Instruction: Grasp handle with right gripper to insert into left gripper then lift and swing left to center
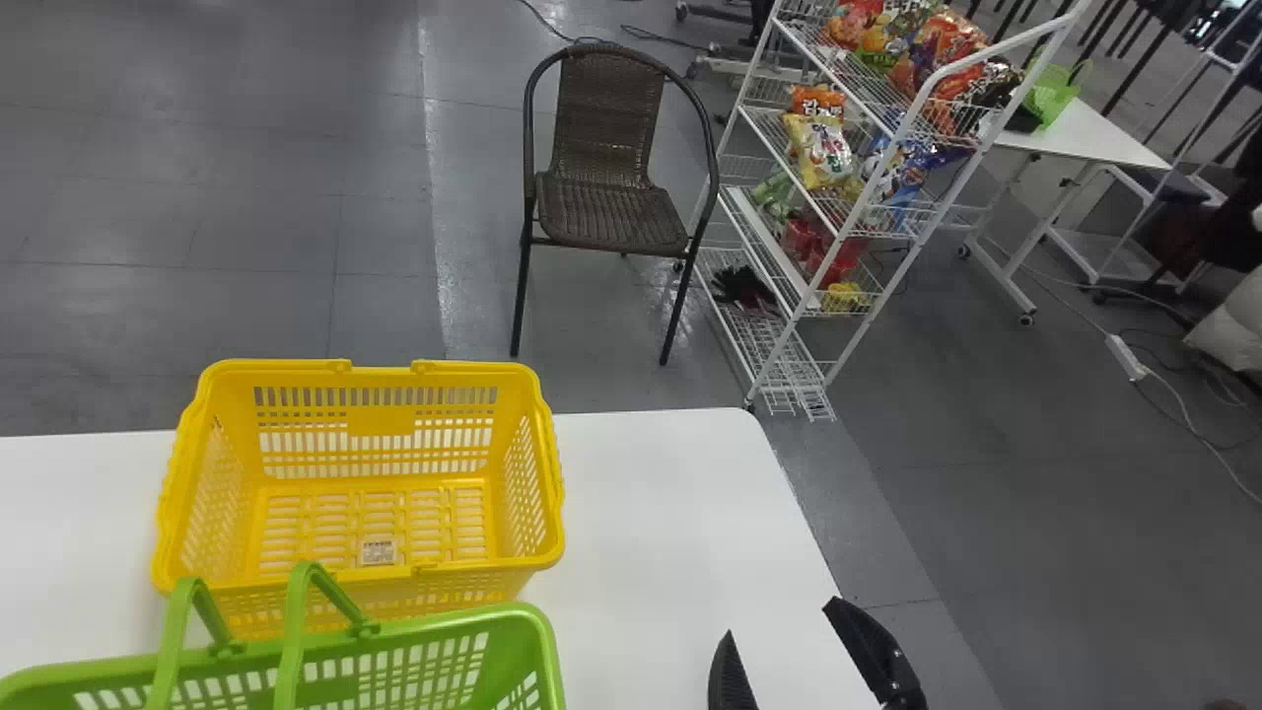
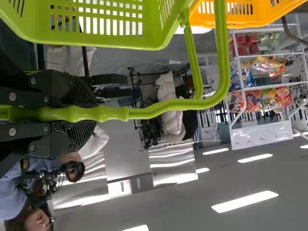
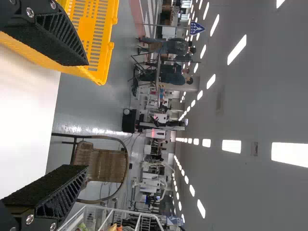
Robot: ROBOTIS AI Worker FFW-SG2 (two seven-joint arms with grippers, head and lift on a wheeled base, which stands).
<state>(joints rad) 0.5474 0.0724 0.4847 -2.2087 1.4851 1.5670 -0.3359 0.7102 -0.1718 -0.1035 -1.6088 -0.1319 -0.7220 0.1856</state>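
Note:
In the head view my right gripper (image 1: 782, 619) stands open over the white table's right part, to the right of the green basket (image 1: 394, 675), its two fingers well apart. The right wrist view also has the right gripper (image 3: 83, 115) with nothing between its fingers. The green basket is at the head view's bottom left, its two handles (image 1: 308, 602) raised. In the left wrist view my left gripper (image 2: 83, 114) is shut on the grip of a green handle (image 2: 163, 109), with the green basket (image 2: 96, 36) joined to it. Whether both handles are held I cannot tell.
A yellow basket (image 1: 380, 587) stands on the white table (image 1: 680, 513), just beyond the green one. Past the table's far edge are a brown wicker chair (image 1: 611, 212) and a white wire rack (image 1: 868, 212) with snack bags.

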